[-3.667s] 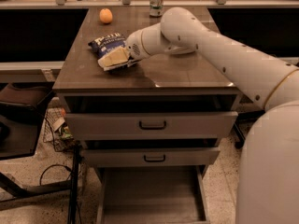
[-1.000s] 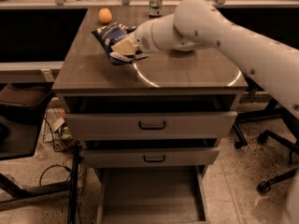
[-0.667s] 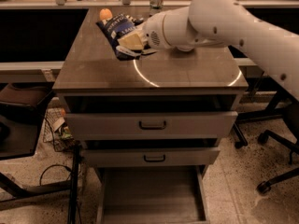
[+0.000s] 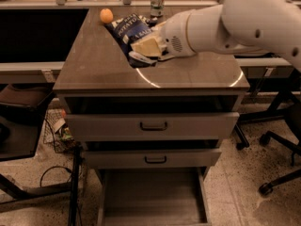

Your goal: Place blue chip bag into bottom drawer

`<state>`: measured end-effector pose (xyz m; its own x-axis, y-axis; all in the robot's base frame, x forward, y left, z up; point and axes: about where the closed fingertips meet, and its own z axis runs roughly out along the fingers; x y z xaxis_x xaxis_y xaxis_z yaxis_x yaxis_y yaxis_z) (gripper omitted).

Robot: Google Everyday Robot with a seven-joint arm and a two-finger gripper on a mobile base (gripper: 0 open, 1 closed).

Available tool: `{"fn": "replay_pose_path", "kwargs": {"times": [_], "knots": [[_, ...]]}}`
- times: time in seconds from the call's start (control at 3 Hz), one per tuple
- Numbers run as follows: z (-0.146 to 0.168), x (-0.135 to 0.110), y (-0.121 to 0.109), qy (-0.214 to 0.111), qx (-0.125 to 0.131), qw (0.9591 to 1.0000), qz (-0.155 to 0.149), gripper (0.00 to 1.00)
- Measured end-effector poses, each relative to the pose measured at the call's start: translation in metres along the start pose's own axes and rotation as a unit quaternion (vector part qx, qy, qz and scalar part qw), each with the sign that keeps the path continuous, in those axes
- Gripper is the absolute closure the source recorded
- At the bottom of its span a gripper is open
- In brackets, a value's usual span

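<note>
Camera view: a crinkly dark-blue foil chip bag [image 4: 127,28] with white lettering is held by the white arm's two-finger gripper [image 4: 144,51], whose fingers are clamped on the bag's lower edge, over the rear of the brown cabinet top [image 4: 94,65]. A wide, shallow grey bottom drawer [image 4: 153,197] is seen pulled open well below, under two upper drawers [image 4: 188,126] with dark bar handles. A small round orange fruit [image 4: 106,16] is seen just beside the bag.

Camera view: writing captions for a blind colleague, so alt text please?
The robot's white gripper holds a crinkly dark-blue foil chip bag over the brown cabinet top; below, the wide grey bottom drawer stands pulled open.
</note>
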<state>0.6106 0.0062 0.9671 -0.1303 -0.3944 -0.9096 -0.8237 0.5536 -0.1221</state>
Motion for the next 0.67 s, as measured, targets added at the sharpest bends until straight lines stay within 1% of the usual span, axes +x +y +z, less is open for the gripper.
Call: {"fn": "replay_pose_path", "kwargs": {"times": [0.33, 0.67], "knots": [[-0.032, 0.040, 0.028, 0.018, -0.031, 0.9991, 0.022, 1.00], [-0.068, 0.106, 0.059, 0.025, -0.063, 0.9955, 0.065, 1.00]]}}
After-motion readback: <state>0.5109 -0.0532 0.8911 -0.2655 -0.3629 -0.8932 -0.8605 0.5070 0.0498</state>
